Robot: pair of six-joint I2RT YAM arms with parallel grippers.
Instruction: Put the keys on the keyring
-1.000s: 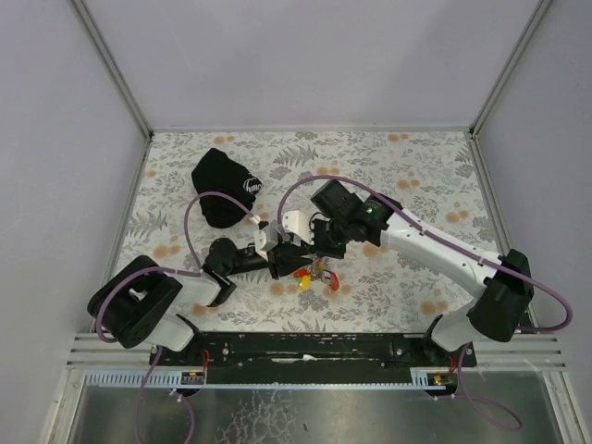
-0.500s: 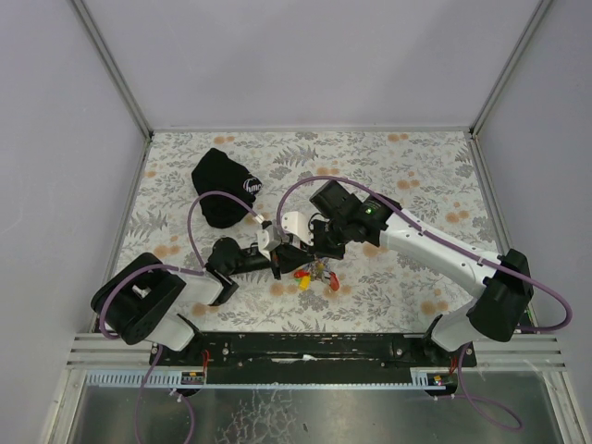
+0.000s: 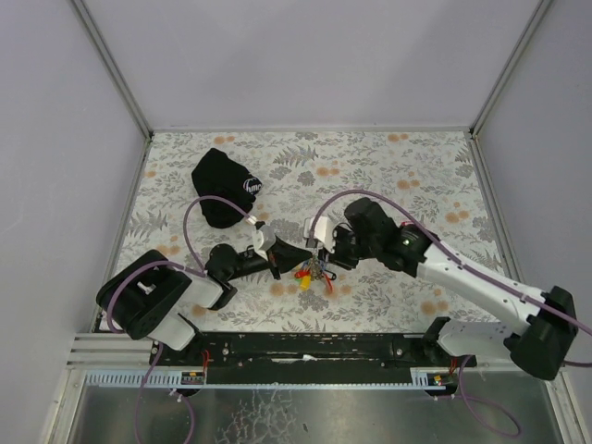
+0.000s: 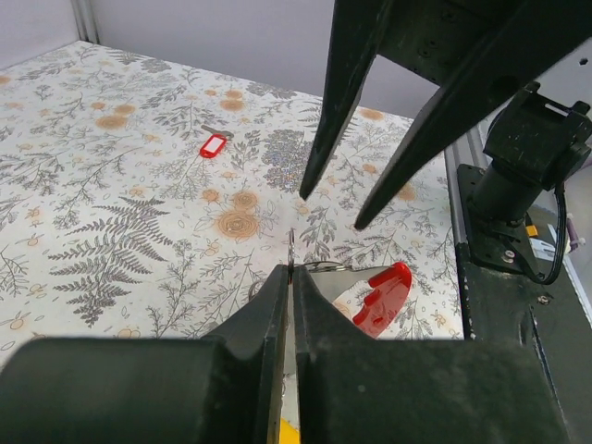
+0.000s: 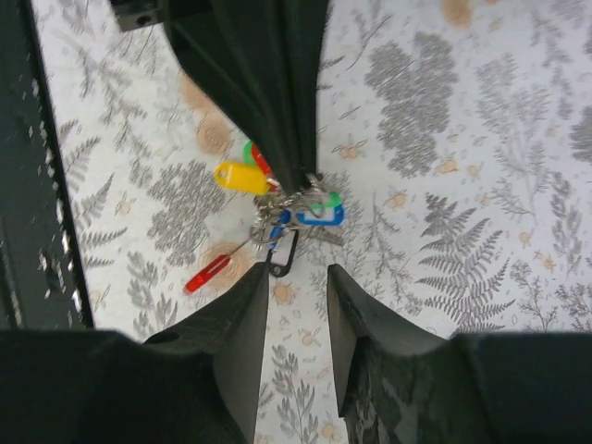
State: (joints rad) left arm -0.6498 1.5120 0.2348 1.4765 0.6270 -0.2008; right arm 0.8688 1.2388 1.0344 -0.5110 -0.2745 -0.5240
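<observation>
Left gripper clamped shut, 2 fingers pressed together on the thin wire of the keyring. Keys hang off that wire in 1 bunch: yellow tag, blue tag, black tag, a sliver of green, and a red tag just past my left fingertips. The bunch sits about mid-width of the worktop, nearer the near edge than the far one.

Right gripper hangs over the bunch with its 2 fingers apart, gripping nothing. From the right wrist view the black tag shows in the gap between them. Whether those tips touch the keys, I cannot tell.

1 more red-tagged key lies alone on the floral cloth, apart from the bunch. Black pouch with a white logo lies toward the far left corner, well apart from both my grippers.
</observation>
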